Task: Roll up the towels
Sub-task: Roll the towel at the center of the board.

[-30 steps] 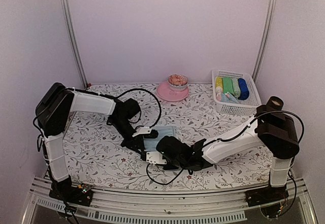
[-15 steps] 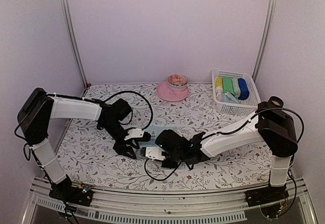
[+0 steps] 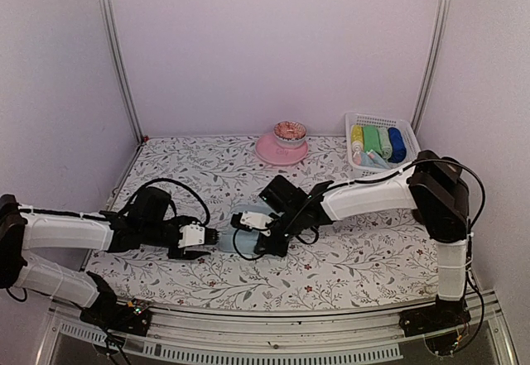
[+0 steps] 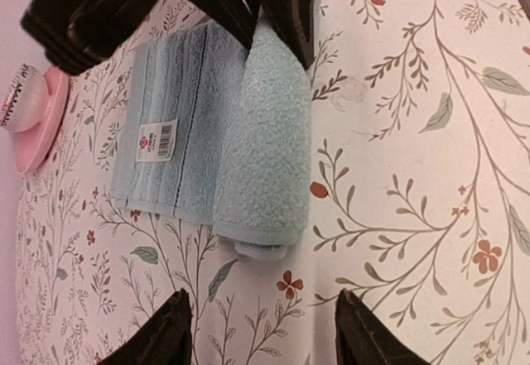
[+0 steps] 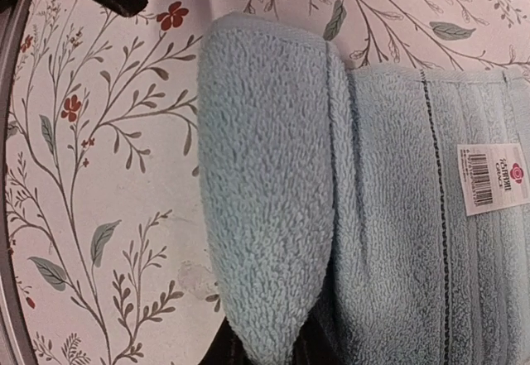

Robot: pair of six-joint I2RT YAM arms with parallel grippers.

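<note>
Examining the towel (image 4: 217, 137): it lies on the table (image 4: 431, 183) near the middle, pale blue, partly rolled. The rolled part runs along one long side. The rest is spread flat beside it, with a white label (image 4: 156, 141) facing up.

Right gripper (image 4: 277, 46): its black fingers stand on either side of one end of the rolled part, closed narrow upon it. In the right wrist view the roll tapers down into the fingers at the bottom edge. The grip appears firm, though the fingertips themselves are cut off by the frame there.

Left gripper (image 4: 265, 332): jaws wide apart, nothing between them. It points at the opposite end of the roll and stands just short of it, not touching. In the top view it sits low over the table, to the left of the towel.

A basket (image 3: 383, 146) at the right rear holds rolled towels in yellow, green and blue. A pink plate (image 3: 280, 150) stands at the rear centre, well apart from the work.

Changes against one second ago:
- The left gripper was then closed at the towel's near edge, close beside the right one. It has since opened and drawn back to the left, and the left arm has dropped low.
- The right gripper has moved away from the near edge of the table.
- The towel then showed as a flat sheet; it now shows a rolled edge.
</note>
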